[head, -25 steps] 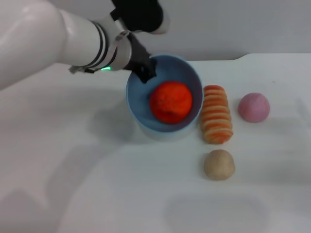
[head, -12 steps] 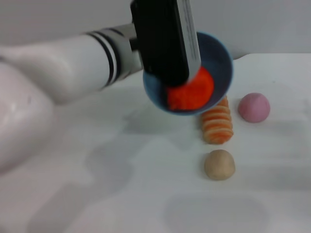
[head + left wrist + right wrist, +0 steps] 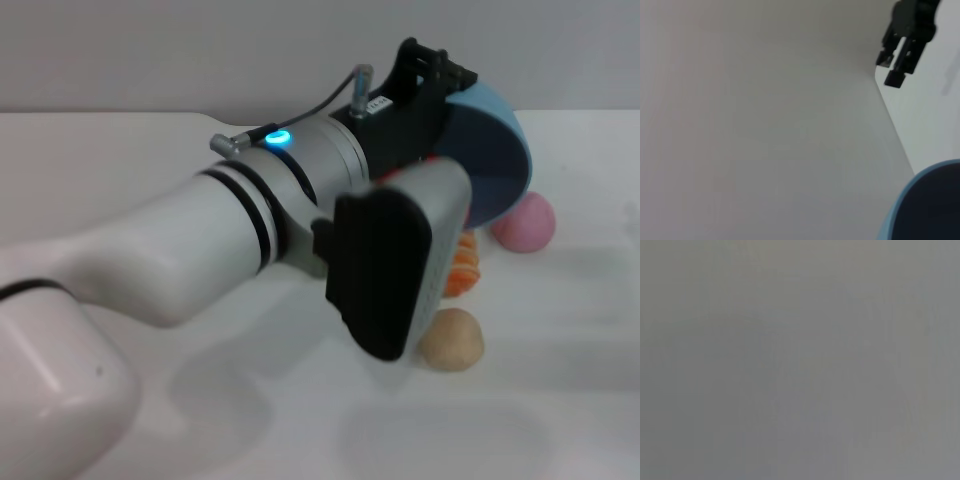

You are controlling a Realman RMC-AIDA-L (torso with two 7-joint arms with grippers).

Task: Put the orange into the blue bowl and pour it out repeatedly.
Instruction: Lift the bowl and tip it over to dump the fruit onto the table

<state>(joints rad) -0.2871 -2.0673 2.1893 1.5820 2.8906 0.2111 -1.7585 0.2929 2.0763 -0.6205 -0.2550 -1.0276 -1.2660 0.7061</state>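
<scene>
The left gripper [image 3: 438, 108] is reaching across from the robot's left and holding the blue bowl [image 3: 492, 158] up off the white table [image 3: 560, 410]; its black jaws are clamping the bowl's rim, closed down tight on it, and the fingertips themselves are lying in sight at the rim; the bowl is standing tipped right over on its side, its mouth turning toward the arm and its pale blue underside facing outward to the robot's right; the orange is hiding behind the wrist and its dark camera housing, so whether it is sitting in the bowl I cannot tell; in the left wrist view the bowl's rim [image 3: 926, 200] is curving in at one corner, its inside showing dark; below the raised bowl, the pink ball [image 3: 527, 222] is resting on the table; the orange-and-cream striped roll [image 3: 463, 268] is peeking out beside the housing, and the tan ball [image 3: 452, 340] is lying just nearer the robot than the roll; the right gripper [image 3: 904, 47] is hanging well apart from the bowl, seen far off in the left wrist view.
</scene>
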